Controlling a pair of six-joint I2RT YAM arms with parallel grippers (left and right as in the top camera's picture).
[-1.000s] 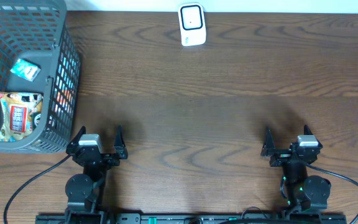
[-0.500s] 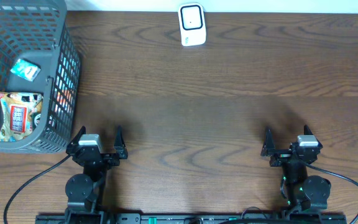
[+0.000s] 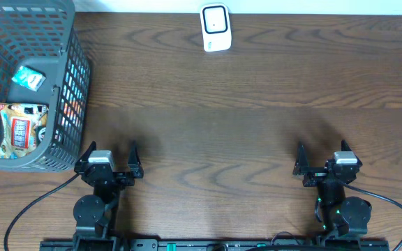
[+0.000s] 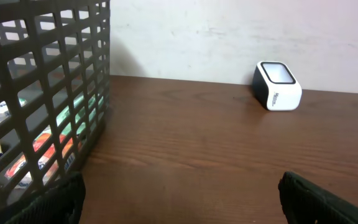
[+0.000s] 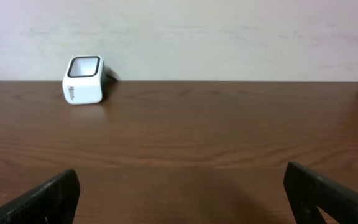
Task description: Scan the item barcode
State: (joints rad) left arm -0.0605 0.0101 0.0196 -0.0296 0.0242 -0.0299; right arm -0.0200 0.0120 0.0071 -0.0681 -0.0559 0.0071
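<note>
A dark wooden table (image 3: 257, 104) stands before a pale wall (image 5: 229, 31), and a white scanner (image 3: 216, 28) sits at its far edge, near the middle. The items to scan lie inside the grey basket (image 3: 72, 77) at the far left: a snack packet (image 3: 21, 131), its long side running away from the robot, and a small blue packet (image 3: 28, 78) behind it. The left gripper (image 3: 112, 152) rests just beside the basket's near corner, so I judge this arm the nearer one; it must go leftward over the rim. The right gripper (image 3: 322, 155) is well apart. Both have their jaws spread wide and hold nothing. Compared with the earlier frames, nothing has moved.
</note>
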